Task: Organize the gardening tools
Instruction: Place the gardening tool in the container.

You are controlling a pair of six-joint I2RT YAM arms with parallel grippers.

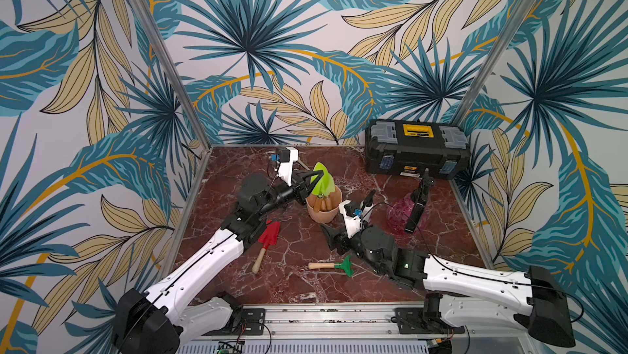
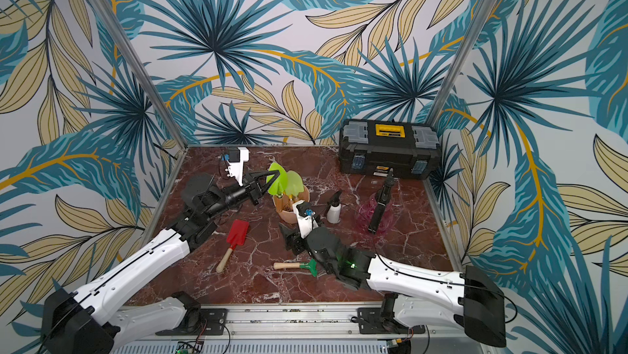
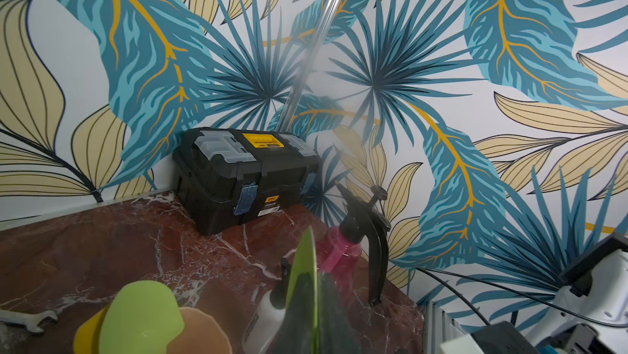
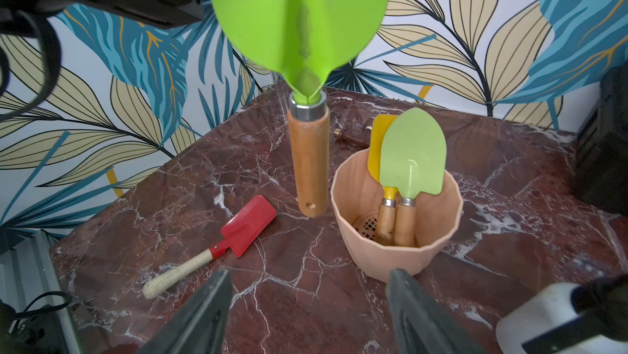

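Observation:
My left gripper (image 1: 317,174) is shut on the blade of a green spade (image 4: 299,19), seen edge-on between the fingers (image 3: 302,301) in the left wrist view. Its wooden handle (image 4: 309,162) hangs down close beside the rim of the peach pot (image 4: 397,253). In the pot stand another green spade (image 4: 413,155) and a yellow spade (image 4: 377,141). A red spade (image 1: 268,233) and a green rake (image 1: 346,265) lie flat on the marble table. My right gripper (image 4: 309,277) is open and empty, low in front of the pot. The white spray bottle (image 2: 334,211) and pink sprayer (image 1: 404,213) stand to the right.
A black-and-yellow toolbox (image 1: 418,152) sits shut in the back right corner. A metal wrench (image 3: 27,318) and a brown fitting (image 4: 351,135) lie behind the pot. Patterned walls and metal posts close in the table (image 1: 292,287) on three sides.

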